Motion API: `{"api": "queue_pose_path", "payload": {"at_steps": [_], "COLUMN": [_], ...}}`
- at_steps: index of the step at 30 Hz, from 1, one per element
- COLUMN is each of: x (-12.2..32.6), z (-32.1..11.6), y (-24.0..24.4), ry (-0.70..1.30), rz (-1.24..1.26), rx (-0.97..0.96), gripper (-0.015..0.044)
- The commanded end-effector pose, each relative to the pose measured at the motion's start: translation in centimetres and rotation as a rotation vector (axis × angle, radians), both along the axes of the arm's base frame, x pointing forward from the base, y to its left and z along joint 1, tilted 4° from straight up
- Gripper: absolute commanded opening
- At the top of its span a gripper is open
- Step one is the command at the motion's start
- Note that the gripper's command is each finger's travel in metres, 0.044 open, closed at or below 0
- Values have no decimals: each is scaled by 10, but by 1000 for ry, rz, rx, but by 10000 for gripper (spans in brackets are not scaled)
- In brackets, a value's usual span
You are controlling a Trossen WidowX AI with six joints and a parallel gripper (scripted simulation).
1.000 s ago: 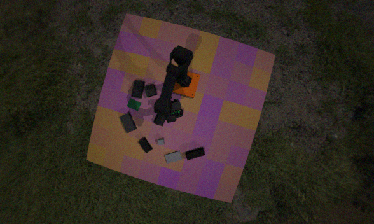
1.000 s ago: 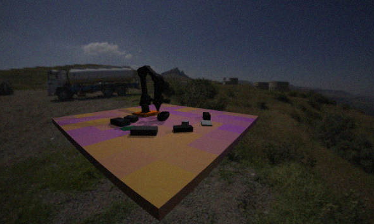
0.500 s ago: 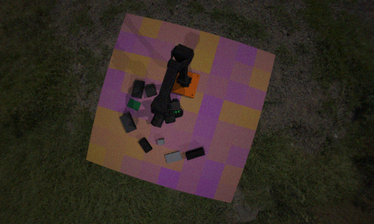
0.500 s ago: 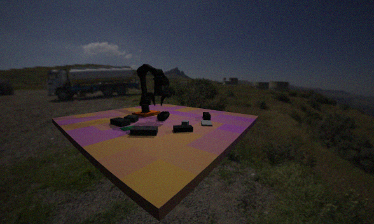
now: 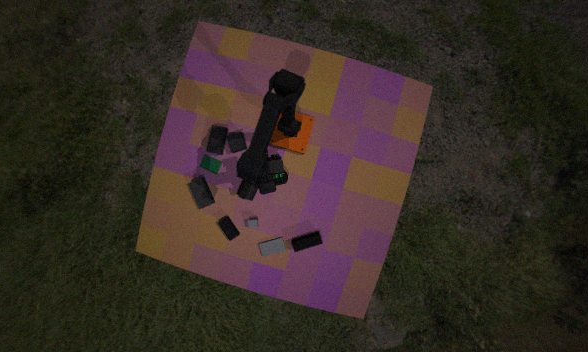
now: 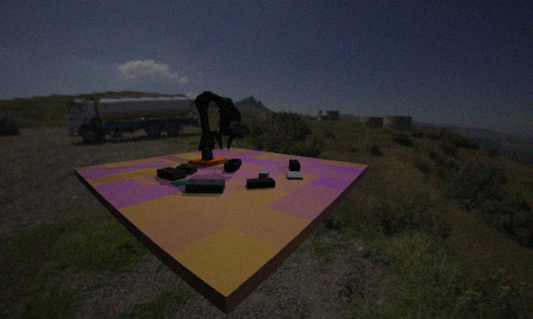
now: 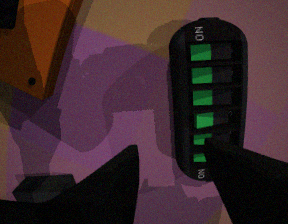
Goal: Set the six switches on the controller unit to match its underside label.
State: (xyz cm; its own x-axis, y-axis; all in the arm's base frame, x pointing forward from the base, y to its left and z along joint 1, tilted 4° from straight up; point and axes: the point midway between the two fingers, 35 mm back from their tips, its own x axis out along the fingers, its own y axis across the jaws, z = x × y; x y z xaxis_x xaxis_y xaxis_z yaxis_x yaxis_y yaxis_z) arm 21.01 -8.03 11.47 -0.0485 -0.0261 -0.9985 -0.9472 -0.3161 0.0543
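Observation:
The dark grey controller unit [image 5: 280,176] [image 6: 233,166] [image 7: 215,87] rests on the bench beside the arm's orange base, its six switches facing up. In the wrist view all six show green at the left end and dark at the right; the fourth green is brighter and sits slightly further right than the others. My gripper [image 6: 225,148] [image 7: 171,149] is partly open with nothing between its fingers. Its right finger overlaps the dark ends of the lowest two switches in the wrist view; the left finger is left of the unit. The underside label is hidden.
The orange base plate [image 5: 306,135] [image 7: 50,55] is close to the unit. Dark blocks [image 5: 217,139] and a green board [image 5: 211,163] [image 6: 181,182] lie to one side. A grey box [image 5: 201,192] [image 6: 205,186], small cube [image 5: 252,222], pale slab [image 5: 272,246] and black block [image 5: 306,241] lie farther out.

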Motion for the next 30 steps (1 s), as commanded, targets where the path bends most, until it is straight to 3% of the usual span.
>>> {"api": "queue_pose_path", "payload": {"at_steps": [1,9,26,28,30], "x": [0,0,0,0,0], "z": [1,1,0,0,-3], "y": [0,0,0,0,-2], "ry": [0,0,0,0,-11], "rz": [-6,-6,0,0,-1], "rx": [1,1,0,0,8], "gripper": [0,0,440,440,387]}}
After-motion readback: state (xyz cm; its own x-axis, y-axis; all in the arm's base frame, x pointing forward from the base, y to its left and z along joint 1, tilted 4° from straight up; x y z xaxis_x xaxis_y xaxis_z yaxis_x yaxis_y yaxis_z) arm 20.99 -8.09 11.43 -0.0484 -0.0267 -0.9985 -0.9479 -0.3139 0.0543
